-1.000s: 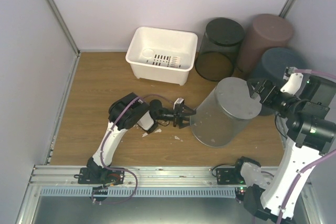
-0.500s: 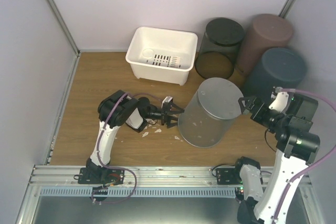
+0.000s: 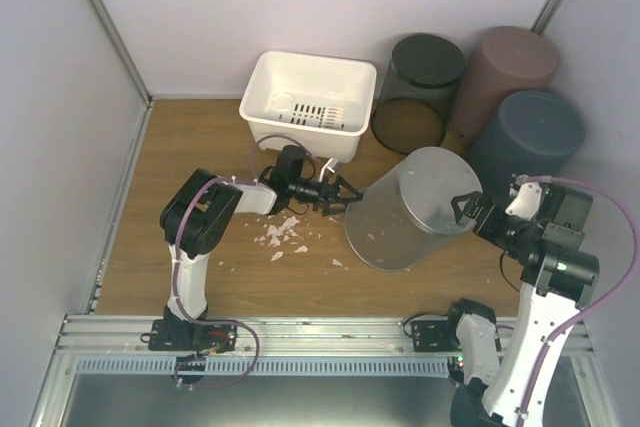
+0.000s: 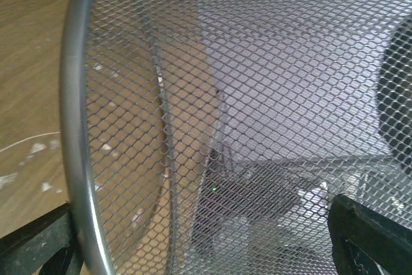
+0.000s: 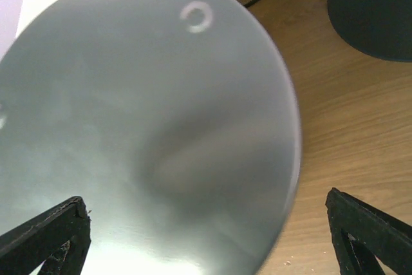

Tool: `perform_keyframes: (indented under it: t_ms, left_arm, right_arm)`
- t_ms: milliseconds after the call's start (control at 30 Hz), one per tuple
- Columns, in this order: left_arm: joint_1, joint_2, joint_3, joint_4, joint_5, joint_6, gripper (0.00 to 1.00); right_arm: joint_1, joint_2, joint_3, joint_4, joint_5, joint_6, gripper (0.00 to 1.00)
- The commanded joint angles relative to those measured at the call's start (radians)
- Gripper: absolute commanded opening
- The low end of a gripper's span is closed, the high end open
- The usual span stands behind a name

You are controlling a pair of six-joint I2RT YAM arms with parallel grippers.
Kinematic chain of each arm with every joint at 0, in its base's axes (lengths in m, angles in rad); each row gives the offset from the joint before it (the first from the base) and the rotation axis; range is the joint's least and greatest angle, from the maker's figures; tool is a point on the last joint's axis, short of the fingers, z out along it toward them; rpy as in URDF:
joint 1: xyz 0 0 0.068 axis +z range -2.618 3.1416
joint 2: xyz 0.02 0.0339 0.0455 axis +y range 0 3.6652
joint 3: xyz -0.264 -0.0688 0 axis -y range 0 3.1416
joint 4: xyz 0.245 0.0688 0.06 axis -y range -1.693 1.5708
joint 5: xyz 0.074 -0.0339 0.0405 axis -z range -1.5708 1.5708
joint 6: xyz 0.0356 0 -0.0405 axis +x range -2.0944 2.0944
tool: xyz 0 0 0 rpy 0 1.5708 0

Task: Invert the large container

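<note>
The large container (image 3: 415,209), a silver mesh bin with a solid metal base, rests on the wood with its base upward, leaning toward the right. My left gripper (image 3: 337,195) is open at its left side, near the rim. In the left wrist view the mesh wall (image 4: 257,94) fills the frame between the wide-apart fingertips (image 4: 38,249). My right gripper (image 3: 468,209) is open at the edge of the base. The right wrist view shows the smooth base (image 5: 148,127) between its spread fingertips (image 5: 370,230). Neither gripper grasps the bin.
A white tub (image 3: 305,107) stands at the back. Behind and right of the container are a dark mesh bin (image 3: 420,92), a brown bin (image 3: 505,72) and a dark grey bin (image 3: 530,142). Paper scraps (image 3: 280,237) lie on the wood under the left arm.
The left gripper opened wide and swung back toward the tub. The bin shifted and leans right. The right gripper drew nearer and lower by the base.
</note>
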Motion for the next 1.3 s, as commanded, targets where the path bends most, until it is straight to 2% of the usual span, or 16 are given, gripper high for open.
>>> perform_keyframes:
  t_ms: [0, 200, 600, 767, 1000, 1133, 1267]
  left_arm:
    - [-0.001, 0.043, 0.051, -0.257, -0.037, 0.170, 0.99]
    - [-0.007, 0.110, 0.154, -0.347, -0.072, 0.211, 0.99]
    - [-0.056, 0.156, 0.297, -0.373, -0.102, 0.144, 0.99]
    - [-0.043, -0.016, 0.281, -0.576, -0.148, 0.362, 0.99]
    - [-0.018, -0.258, 0.276, -0.862, -0.188, 0.639, 0.99]
    - [-0.023, -0.379, 0.275, -0.939, -0.177, 0.738, 0.99]
    - [-0.038, -0.443, 0.256, -0.921, -0.210, 0.738, 0.99]
  right_arm:
    - [0.003, -0.013, -0.036, 0.003, 0.032, -0.029, 1.00]
    - [0.006, -0.035, -0.035, 0.003, -0.001, -0.016, 1.00]
    - [0.016, -0.072, 0.007, 0.000, -0.149, -0.015, 1.00]
    - [0.026, -0.095, -0.011, 0.001, -0.172, -0.015, 1.00]
    - [0.026, -0.197, -0.178, 0.002, -0.249, 0.032, 1.00]
    - [0.027, -0.248, -0.216, 0.001, -0.291, 0.073, 1.00]
    - [0.015, -0.249, -0.237, 0.003, -0.320, 0.074, 1.00]
